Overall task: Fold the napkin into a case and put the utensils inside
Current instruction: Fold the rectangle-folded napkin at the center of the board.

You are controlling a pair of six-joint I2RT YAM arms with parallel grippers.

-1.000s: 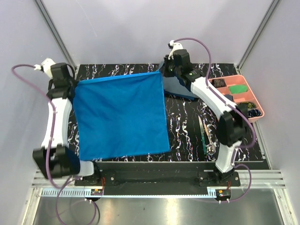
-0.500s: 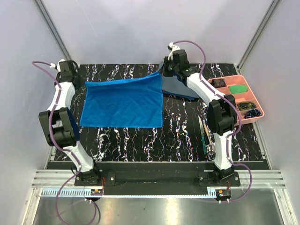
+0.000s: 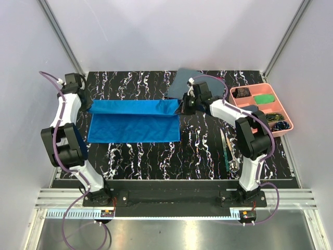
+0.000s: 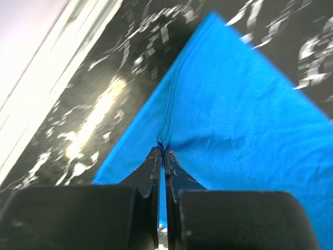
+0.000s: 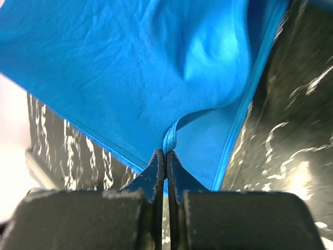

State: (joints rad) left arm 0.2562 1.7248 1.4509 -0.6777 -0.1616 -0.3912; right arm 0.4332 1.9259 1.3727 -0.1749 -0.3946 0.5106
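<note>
two corners of the napkin pinched: left gripper, right gripper clamped.

Napkin: bright royal blue, plain, slight sheen.
Tbl top: black w/ white marble veining.
Cloth at rear: dull grey-blue, plain.
Tray: pink; one compt w/ green item.
Utensils: silver metal, one w/ green hdl.
L arm, R arm: white shells, black joints.

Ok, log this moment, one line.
left gripper: shut on bright blue cloth napkin corner | right gripper: shut on other corner | silvery metal utensils: not yet packed
</note>
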